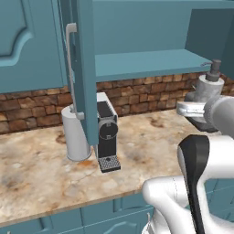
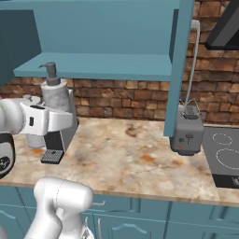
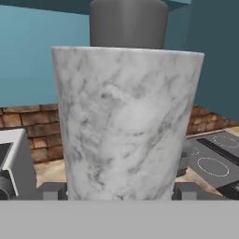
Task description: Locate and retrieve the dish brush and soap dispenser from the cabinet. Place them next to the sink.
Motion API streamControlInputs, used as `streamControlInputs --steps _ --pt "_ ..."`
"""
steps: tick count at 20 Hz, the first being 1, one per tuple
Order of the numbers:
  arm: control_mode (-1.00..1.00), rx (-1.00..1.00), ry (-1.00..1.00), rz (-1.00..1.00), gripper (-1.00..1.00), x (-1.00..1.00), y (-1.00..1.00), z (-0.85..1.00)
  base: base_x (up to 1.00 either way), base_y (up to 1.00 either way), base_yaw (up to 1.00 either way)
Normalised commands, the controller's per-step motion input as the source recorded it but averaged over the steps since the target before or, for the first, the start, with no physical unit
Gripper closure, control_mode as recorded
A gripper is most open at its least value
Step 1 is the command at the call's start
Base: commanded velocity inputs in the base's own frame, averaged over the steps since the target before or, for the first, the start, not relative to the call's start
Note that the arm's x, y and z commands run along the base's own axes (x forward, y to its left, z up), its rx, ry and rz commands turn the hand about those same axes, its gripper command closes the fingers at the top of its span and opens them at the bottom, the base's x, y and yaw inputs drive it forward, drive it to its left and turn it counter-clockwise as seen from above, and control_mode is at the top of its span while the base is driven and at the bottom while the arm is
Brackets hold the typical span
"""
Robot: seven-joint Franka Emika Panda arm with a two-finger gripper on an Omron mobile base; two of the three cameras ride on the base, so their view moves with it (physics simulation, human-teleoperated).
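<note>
1. The gripper [image 3: 119, 191] has the soap dispenser [image 3: 127, 123] between its fingers [image 3: 52, 190]; the marbled bottle is wide, the tips sit at each side of its base, so the jaws stand wide but clamped on it.
2. In the left base view the soap dispenser [image 1: 210, 84] is up in the air with its dark pump top upward, just in front of and slightly below the shelf edge of the cabinet [image 1: 151, 64], whose door [image 1: 84, 68] hangs open.
3. The right base view matches: the soap dispenser [image 2: 55, 95] is upright at the end of the arm, just below the shelf of the cabinet [image 2: 102, 67], above the worktop [image 2: 126, 154].
4. Step in hand, by judgement: carrying the dispenser out of the cabinet. Retrieval looks done for this item; placing not yet done.
5. The paper towel roll [image 1: 75, 135] and coffee machine [image 1: 106, 137] stand on the worktop to the left; the toaster [image 2: 187, 135] and hob [image 2: 224, 158] to the right.
6. Next move calls for: keep the bottle upright, back it clear of the shelf and door, then travel to the sink, likely by driving the base.
7. Risk: the open door edge and the coffee machine sit near the carry path.
8. The brush would follow after the dispenser is set down.
</note>
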Motion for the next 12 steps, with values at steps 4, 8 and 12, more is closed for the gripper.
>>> streamControlInputs --steps 4,8,12 --pt "-1.0 0.0 -0.1 0.0 1.0 -0.34 0.01 -0.17 0.0 0.0 0.0" --pt "-1.0 0.0 0.0 0.0 1.0 -0.02 0.0 -0.02 0.0 0.0 0.0" --pt "-1.0 0.0 0.0 0.0 1.0 0.0 0.0 0.0 0.0 0.0 0.0"
